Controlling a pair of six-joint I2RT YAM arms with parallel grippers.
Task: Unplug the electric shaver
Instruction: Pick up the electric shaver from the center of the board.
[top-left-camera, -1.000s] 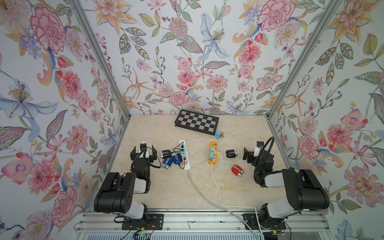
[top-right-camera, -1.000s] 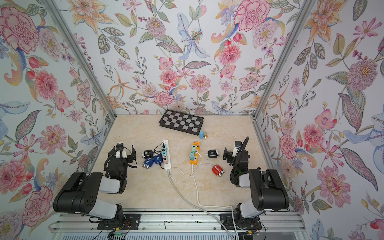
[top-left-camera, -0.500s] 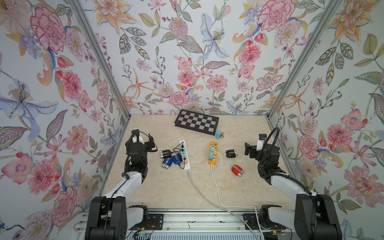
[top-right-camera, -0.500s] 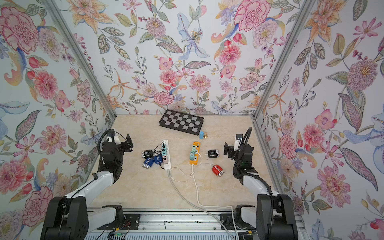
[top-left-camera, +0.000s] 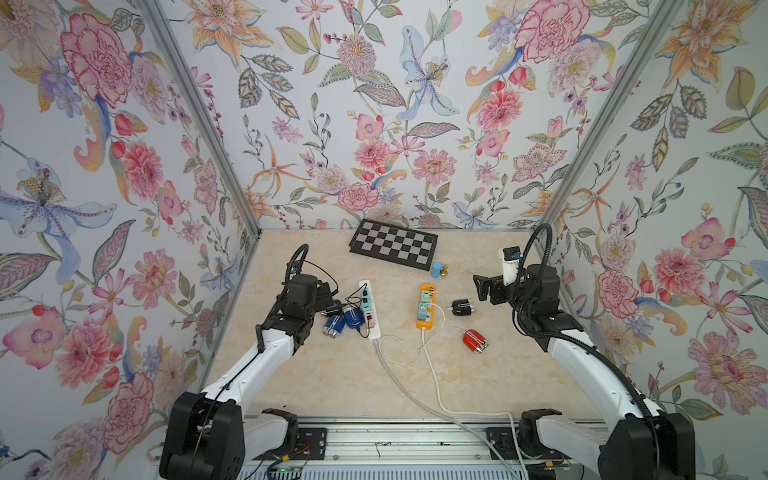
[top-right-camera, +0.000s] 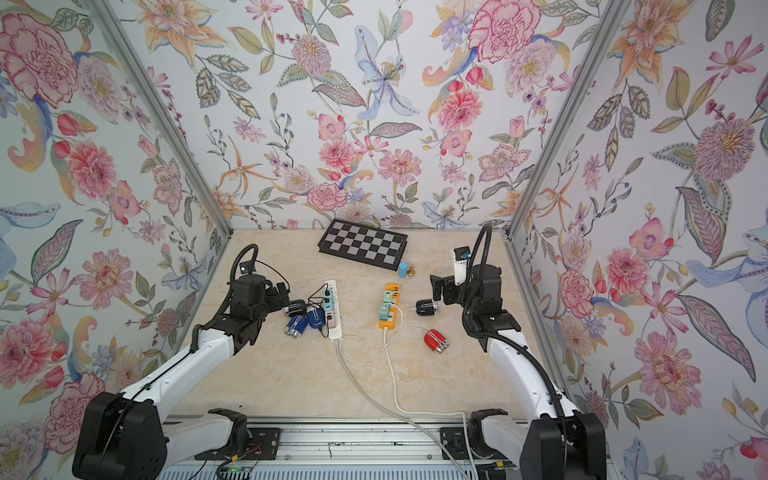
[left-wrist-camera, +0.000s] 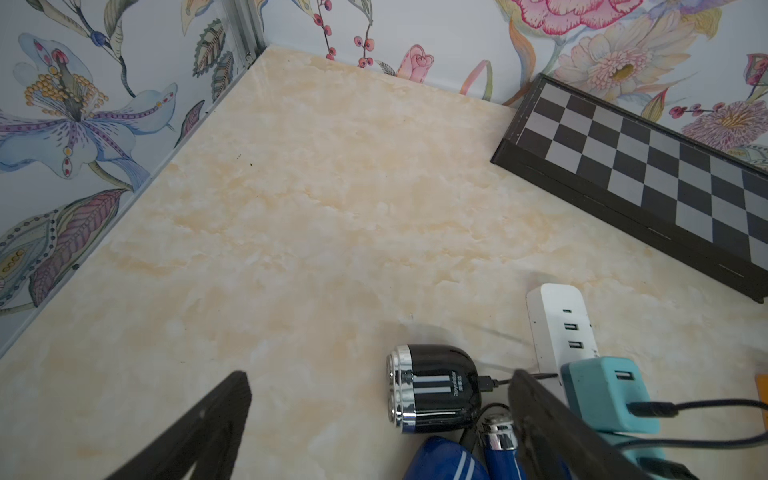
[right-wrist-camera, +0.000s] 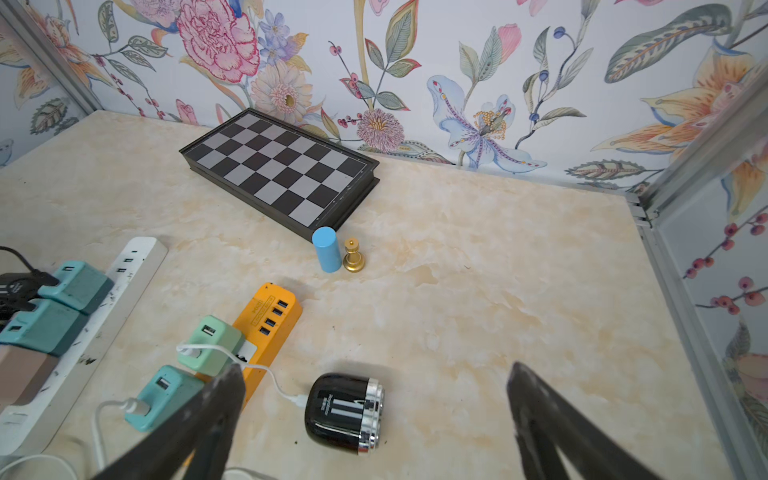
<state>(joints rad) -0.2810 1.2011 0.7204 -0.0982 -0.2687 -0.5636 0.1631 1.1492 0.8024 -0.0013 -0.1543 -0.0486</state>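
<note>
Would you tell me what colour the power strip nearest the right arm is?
Orange; the power strip shows best in the right wrist view.

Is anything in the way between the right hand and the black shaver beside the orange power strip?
Nothing visible. The open right hand faces the black shaver across bare table. Its white cable leaves the far side toward a green charger on the orange power strip.

Left strip (top-left-camera: 370, 309) and right strip (top-left-camera: 424, 305) lie on the table (top-left-camera: 332, 382), board (top-left-camera: 394, 248) behind.
Three shavers (top-left-camera: 333, 326) lie left of the left strip, two shavers (top-left-camera: 462, 307) right of the right; cylinder (top-left-camera: 436, 270) and pawn (top-left-camera: 445, 271) stand before the board.
</note>
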